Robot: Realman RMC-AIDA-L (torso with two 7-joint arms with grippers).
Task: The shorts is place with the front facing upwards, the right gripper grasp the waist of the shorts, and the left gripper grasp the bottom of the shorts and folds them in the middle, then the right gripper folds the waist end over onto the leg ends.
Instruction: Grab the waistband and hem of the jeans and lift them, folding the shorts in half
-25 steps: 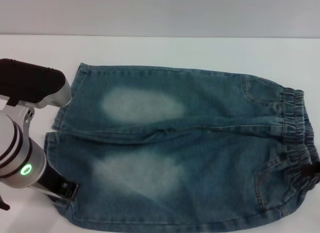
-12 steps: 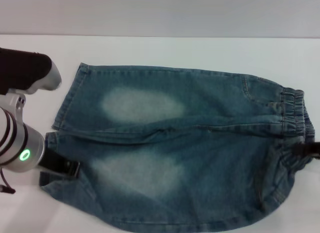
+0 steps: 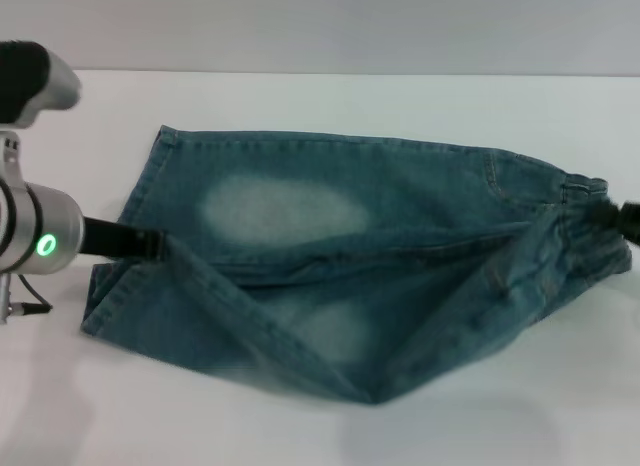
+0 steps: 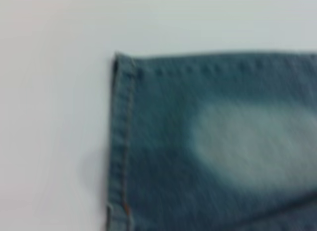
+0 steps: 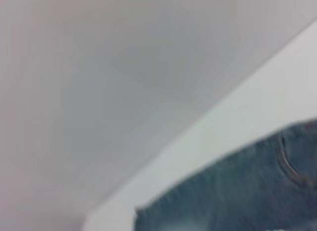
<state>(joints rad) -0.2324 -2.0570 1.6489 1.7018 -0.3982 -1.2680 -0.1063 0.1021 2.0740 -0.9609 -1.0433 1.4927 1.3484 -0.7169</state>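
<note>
The blue denim shorts (image 3: pixel 330 216) lie lengthwise across the white table (image 3: pixel 330 106), front up, with a pale patch on each thigh. My left gripper (image 3: pixel 150 244) is shut on the near leg's hem and holds it off the table. At the right edge of the head view, my right gripper (image 3: pixel 613 216) is shut on the near part of the gathered waist (image 3: pixel 598 251), also lifted. The near half of the garment hangs between them in a slack fold (image 3: pixel 370 381). The far leg hem (image 3: pixel 146 186) still lies flat, and it shows in the left wrist view as a stitched hem (image 4: pixel 121 142).
A grey wall (image 3: pixel 320 26) rises behind the table's back edge. Bare white tabletop (image 3: pixel 200 426) surrounds the shorts in front and on the left. The right wrist view shows a corner of denim (image 5: pixel 237 191) against the table and wall.
Both grippers have risen and moved toward the far side, carrying the near leg hem and near waist with them. The near half of the shorts has come off the table.
</note>
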